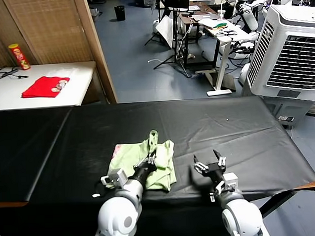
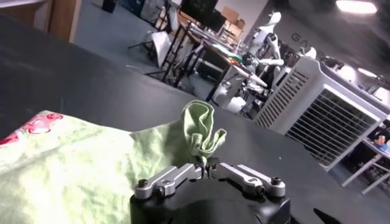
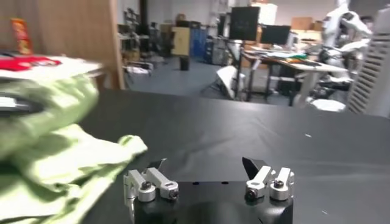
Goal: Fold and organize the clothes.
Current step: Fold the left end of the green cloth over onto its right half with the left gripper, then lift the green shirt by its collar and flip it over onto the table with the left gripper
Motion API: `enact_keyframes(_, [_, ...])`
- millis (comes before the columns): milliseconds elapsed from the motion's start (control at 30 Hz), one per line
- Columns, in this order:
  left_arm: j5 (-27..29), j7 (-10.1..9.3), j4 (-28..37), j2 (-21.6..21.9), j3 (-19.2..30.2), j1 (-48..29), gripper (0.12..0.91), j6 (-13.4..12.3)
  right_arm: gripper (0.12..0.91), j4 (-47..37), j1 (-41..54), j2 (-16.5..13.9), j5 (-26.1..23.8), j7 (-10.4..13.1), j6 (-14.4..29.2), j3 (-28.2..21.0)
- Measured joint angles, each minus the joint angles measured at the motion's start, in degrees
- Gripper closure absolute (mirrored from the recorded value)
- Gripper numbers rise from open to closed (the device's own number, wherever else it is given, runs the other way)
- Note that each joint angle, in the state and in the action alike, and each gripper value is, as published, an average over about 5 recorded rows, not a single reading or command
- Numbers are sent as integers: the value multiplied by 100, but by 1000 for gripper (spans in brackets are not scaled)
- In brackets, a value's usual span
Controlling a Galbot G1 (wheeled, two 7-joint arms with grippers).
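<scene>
On the black cloth-covered table (image 1: 241,125), the pale green thin-fabric shirt (image 1: 129,160) is seen bunched near the front edge. It is pinched by the left gripper (image 1: 150,161); slippage is risked. The right gripper (image 1: 210,166) is held spread, moving alongside.

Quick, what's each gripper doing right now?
Left gripper: fingers nearly together on a fold of the green shirt.
Right gripper: open, empty.
</scene>
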Motion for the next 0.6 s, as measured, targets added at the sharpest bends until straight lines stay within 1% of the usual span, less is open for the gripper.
enact_keyframes(67, [-20,-13,34,-113,33,-4,716,1,227,5,33,-36,46,-64,21,-55])
enact_keyframes(100, [-31,-27,33,-176,54,4,649,8,227,8,52,-54,78,-85,24,-86])
enact_keyframes(167, [-58,-42,-5,-275,82,48,548,11,227,12,93,-85,155,-108,15,-150])
enact_keyframes(200, [-73,-41,-41,-299,78,80,481,9,227,7,118,-95,196,-112,5,-186])
enact_keyframes(300, [-94,-23,-177,-250,-25,167,330,-20,227,-41,222,-104,288,-120,-37,-335])
enact_keyframes(333, [-80,-4,-223,-200,-87,190,293,-45,227,-70,270,-100,304,-127,-56,-401])
enact_keyframes(400, [24,76,-282,-42,-245,229,249,-128,227,-134,377,-86,311,-148,-97,-549])
enact_keyframes(433, [109,133,-295,56,-335,251,240,-182,227,-173,435,-77,307,-160,-120,-628])
enact_keyframes(533, [399,335,-256,403,-613,339,233,-343,227,-306,611,-49,219,-197,-173,-882])
enact_keyframes(600, [505,437,-192,620,-796,403,232,-413,227,-415,699,-31,52,-232,-195,-1039])
